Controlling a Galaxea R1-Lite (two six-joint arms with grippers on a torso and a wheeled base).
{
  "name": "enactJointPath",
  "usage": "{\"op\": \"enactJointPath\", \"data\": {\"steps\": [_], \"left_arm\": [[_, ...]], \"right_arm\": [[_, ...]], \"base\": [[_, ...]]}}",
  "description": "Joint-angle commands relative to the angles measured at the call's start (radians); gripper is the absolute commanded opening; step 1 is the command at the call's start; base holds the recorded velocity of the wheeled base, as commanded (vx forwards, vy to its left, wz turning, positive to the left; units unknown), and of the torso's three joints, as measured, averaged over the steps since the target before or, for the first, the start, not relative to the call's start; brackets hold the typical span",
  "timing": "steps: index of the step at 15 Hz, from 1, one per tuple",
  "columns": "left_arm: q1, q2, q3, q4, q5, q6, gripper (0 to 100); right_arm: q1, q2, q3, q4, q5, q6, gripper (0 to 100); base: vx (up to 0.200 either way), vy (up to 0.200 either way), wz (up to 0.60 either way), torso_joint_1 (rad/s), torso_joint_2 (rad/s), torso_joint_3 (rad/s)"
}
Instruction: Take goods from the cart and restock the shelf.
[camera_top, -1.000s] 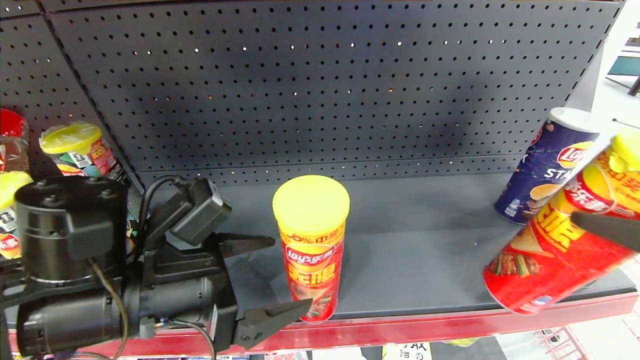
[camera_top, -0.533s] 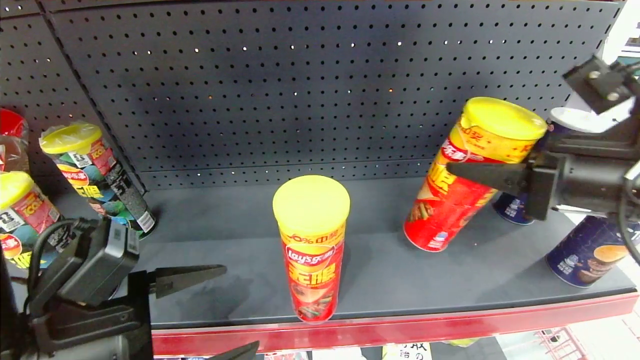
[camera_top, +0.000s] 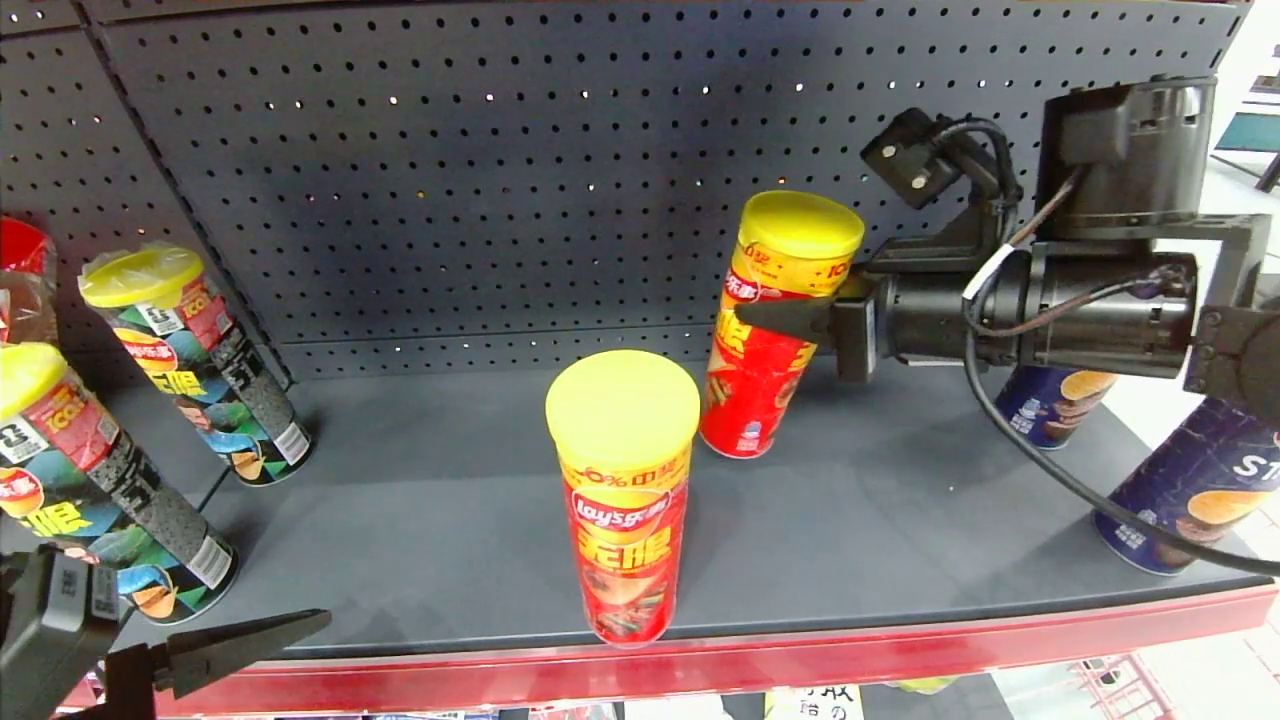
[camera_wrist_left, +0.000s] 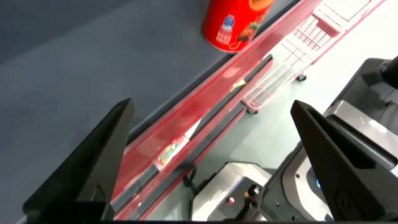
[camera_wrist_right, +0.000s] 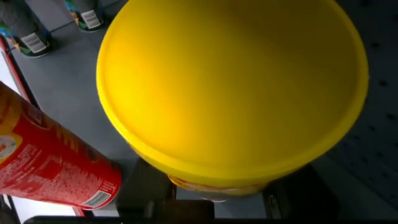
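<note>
right gripper (camera_top: 778, 308): pinching chip can (camera_top: 745, 400), 1 o'clock of front can (camera_top: 625, 520)
left gripper (camera_wrist_left: 211, 158): spread, above shelf edge (camera_wrist_left: 205, 109) in wrist view

- shelf deck (camera_top: 850, 520): smooth, matt dark grey; pegboard back (camera_top: 600, 150): perforated, matt, looks like painted metal
- front rail (camera_top: 800, 665): glossy red
- front can (camera_top: 625, 540), held can (camera_top: 760, 370): glossy printed wrap; yellow lids (camera_top: 621, 408): smooth plastic
- left gripper (camera_wrist_left: 211, 104) fingers (camera_wrist_left: 93, 168): matt black plastic

logo and yellow characters on the front red can (camera_top: 625, 530), barcode sticker on the rear multicoloured can (camera_top: 200, 350)
</note>
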Motion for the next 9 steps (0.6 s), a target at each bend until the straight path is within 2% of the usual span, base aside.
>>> {"op": "enactJointPath", "data": {"steps": [1,5,9], "left_arm": [[0.004,-0.046,-0.001,0.009,0.001,0.000,100],[0.004,-0.040,-0.007,0.009,0.011,0.000,100],[0.004,-0.040,-0.007,0.009,0.012,0.000,100]], "right_arm": [[0.020,0.062,-0.024,-0.001,0.005,-0.008,0],[0.035,0.117,-0.084,0.002,0.006,-0.008,0],[0.051,0.129,-0.087,0.002,0.006,-0.008,0]], "base": [[0.000,0.000,0.00,0.000,0.00,0.000],[0.000,0.000,0.00,0.000,0.00,0.000],[0.000,0.000,0.00,0.000,0.00,0.000]]}}
